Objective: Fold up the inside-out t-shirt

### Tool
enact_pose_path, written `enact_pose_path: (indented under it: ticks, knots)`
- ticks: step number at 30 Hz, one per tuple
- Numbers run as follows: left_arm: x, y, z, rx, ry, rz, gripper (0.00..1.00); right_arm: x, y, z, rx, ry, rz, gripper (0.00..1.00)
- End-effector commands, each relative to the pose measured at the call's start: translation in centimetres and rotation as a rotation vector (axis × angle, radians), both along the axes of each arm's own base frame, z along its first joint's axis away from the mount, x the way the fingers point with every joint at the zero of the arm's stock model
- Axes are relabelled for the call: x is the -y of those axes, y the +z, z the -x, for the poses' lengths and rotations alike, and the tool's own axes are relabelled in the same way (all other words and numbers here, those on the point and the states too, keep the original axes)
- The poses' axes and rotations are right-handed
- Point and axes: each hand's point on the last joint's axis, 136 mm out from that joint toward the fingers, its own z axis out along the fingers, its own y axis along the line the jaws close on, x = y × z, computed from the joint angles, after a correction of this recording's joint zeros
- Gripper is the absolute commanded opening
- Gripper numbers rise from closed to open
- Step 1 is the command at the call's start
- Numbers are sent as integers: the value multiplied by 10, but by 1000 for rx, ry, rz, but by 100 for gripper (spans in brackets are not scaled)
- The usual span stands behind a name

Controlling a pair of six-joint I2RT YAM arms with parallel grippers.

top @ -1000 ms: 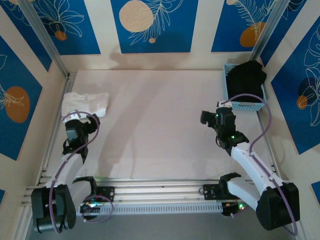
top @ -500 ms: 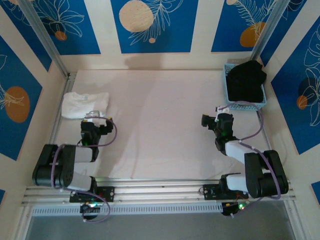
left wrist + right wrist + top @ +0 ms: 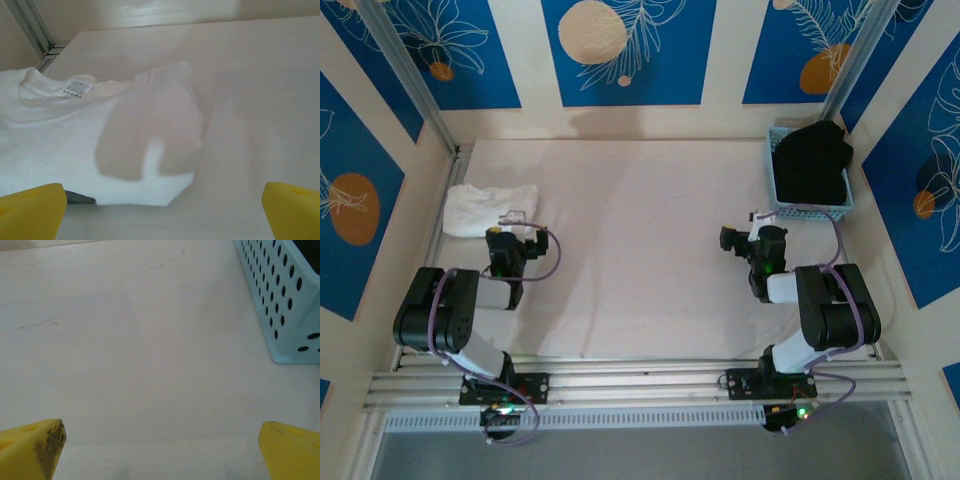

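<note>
The inside-out t-shirt (image 3: pixel 490 208) lies as a compact white bundle at the table's left edge, toward the back. In the left wrist view the t-shirt (image 3: pixel 75 135) spreads over the left half, with its collar label (image 3: pixel 75 86) facing up. My left gripper (image 3: pixel 513 238) hovers just in front of it, open, with nothing between its yellow fingertips (image 3: pixel 31 211); it is not touching the cloth. My right gripper (image 3: pixel 752 243) sits low over bare table on the right, also open, with nothing between its yellow fingertips (image 3: pixel 30 445).
A light blue perforated basket (image 3: pixel 772 180) at the back right holds a black garment (image 3: pixel 812 160); its wall (image 3: pixel 285 305) stands just ahead-right of my right gripper. Metal rails run along the left and near table edges. Walls close in three sides.
Both grippers have moved lower. The left gripper has shifted right, still just in front of the shirt, and its jaws have opened a little wider. The shirt has not moved.
</note>
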Motion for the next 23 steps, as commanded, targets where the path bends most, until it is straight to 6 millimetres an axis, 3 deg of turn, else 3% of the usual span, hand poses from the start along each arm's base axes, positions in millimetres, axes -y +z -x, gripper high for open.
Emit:
enact_pose_path:
  ticks: [1,23]
  knots:
    - [0,3,-1,10,6,-17,100,-3,22,-11,76,19,0,99]
    - [0,3,-1,9,5,-17,100,-5,23,-12,80,32,1,99]
